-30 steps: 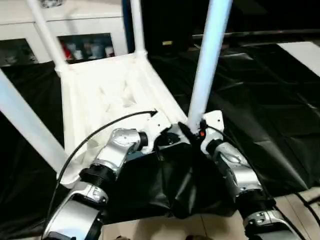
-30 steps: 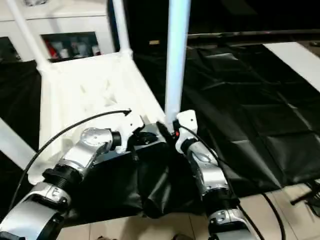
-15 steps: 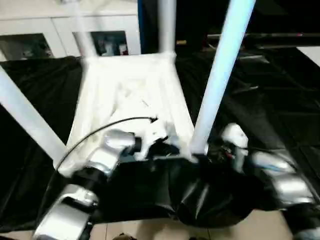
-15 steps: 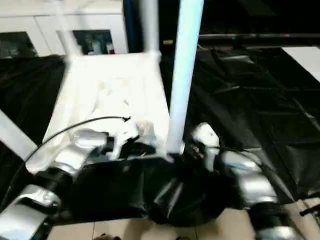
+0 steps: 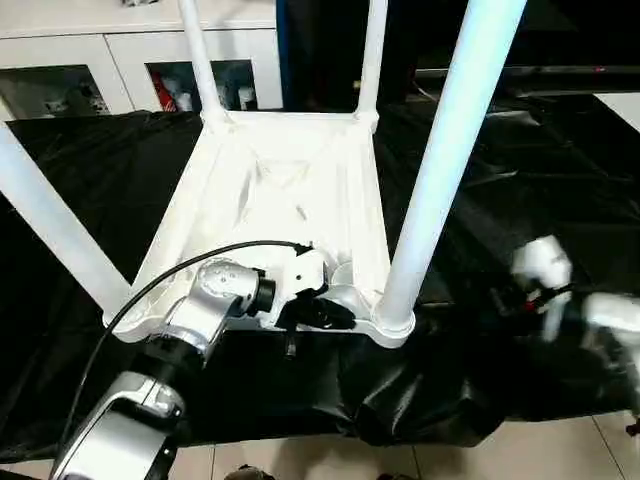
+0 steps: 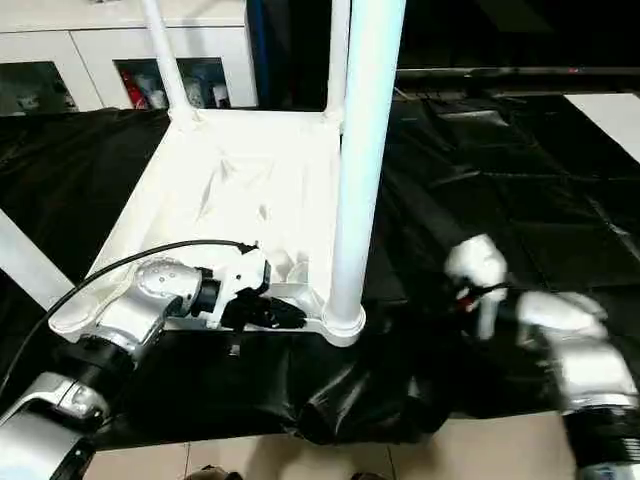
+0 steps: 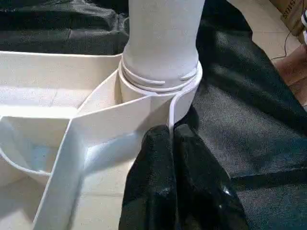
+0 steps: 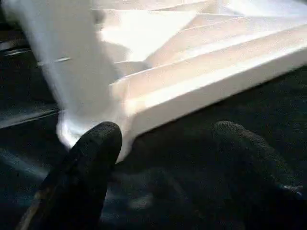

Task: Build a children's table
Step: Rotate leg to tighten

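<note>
The children's table (image 5: 280,190) is plain white all over, its legs tinged pale blue where they rise close to the head camera. Beneath it lies a glossy black sheet (image 5: 520,210). The forearms are silver, the left gripper (image 7: 172,143) black, with white housing behind. The floor (image 5: 480,455) looks beige, perhaps tiled.
</note>
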Available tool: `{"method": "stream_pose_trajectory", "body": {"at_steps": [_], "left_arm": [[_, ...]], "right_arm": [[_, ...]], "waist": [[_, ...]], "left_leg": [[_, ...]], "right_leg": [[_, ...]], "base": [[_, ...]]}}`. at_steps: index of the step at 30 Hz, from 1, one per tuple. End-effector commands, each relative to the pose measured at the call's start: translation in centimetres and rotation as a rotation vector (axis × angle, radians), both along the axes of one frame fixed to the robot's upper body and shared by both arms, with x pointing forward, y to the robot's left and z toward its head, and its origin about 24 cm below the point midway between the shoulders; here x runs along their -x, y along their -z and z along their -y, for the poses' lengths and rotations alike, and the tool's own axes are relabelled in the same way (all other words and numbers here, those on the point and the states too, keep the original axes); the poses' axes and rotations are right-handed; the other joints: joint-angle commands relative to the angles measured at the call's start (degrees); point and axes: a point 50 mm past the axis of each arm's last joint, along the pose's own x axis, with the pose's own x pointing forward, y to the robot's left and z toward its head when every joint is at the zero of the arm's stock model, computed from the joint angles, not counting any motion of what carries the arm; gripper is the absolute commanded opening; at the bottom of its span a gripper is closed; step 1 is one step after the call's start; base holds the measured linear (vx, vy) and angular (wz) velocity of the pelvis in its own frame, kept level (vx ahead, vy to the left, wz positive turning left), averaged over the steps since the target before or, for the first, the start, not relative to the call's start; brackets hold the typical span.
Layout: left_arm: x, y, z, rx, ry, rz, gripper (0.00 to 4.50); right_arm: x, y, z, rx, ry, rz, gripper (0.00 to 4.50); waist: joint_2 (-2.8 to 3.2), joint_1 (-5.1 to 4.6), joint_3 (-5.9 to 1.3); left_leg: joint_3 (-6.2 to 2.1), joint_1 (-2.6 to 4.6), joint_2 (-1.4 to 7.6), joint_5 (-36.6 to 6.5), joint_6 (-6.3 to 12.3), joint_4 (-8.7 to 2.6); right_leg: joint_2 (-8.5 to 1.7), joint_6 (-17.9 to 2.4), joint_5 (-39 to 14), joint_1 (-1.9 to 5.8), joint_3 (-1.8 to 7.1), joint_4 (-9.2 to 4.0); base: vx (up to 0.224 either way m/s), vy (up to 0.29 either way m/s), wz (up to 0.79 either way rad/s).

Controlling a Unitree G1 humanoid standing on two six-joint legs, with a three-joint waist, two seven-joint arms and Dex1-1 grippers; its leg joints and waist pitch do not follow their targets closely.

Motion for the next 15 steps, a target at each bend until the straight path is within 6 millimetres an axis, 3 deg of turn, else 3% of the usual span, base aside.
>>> {"method": "stream_pose_trajectory", "body": {"at_steps": [1,6,8,12,15], "left_arm": [[0.3,-0.1,0.0,0.019,0.012,-0.008,0.00],[0.5,-0.7,-0.1,0.062,0.019,-0.027,0.00],[0.4,-1.0,-0.2,0.080,0.005,-0.025,0.45],[-0.1,-3.1,-1.5,0.199,-0.125,0.034,0.59],[-0.5,-4.4,-2.6,0.287,-0.265,0.119,0.84]], "right_arm": [[-0.6,-0.4,0.0,-0.011,0.077,0.030,3.42],[-1.3,-0.2,0.1,-0.029,0.213,0.081,3.42],[-1.5,-0.2,0.0,-0.042,0.246,0.094,3.60],[-2.5,0.3,-0.2,-0.098,0.523,0.105,3.60],[-2.7,0.7,-0.5,-0.127,0.659,0.106,3.60]], "waist": [[-1.43,0.18,-4.60],[-1.49,0.18,-4.53],[-1.39,0.05,-4.48],[-1.31,-0.37,-4.26],[-1.58,-0.70,-3.89]], "left_leg": [[-0.35,0.34,1.64,-7.61,6.88,-2.74],[-0.28,0.28,1.57,-7.86,6.04,-2.70],[-0.30,0.34,1.59,-8.73,5.43,-2.75],[-0.34,0.50,1.46,-10.76,3.21,-2.93],[-0.45,0.62,1.36,-13.62,1.61,-3.13]], "right_leg": [[-2.28,-13.91,-10.15,3.33,1.33,-2.80],[-2.28,-13.42,-11.40,3.11,1.42,-2.75],[-2.27,-13.01,-12.90,2.99,1.43,-2.85],[-2.26,-12.31,-16.85,2.60,1.53,-3.23],[-2.23,-10.34,-21.51,2.42,1.46,-3.56]], "base": [[0.000,0.000,0.00],[0.000,0.000,0.00],[0.000,0.000,0.00],[0.000,0.000,0.00],[0.000,0.000,0.00]]}}
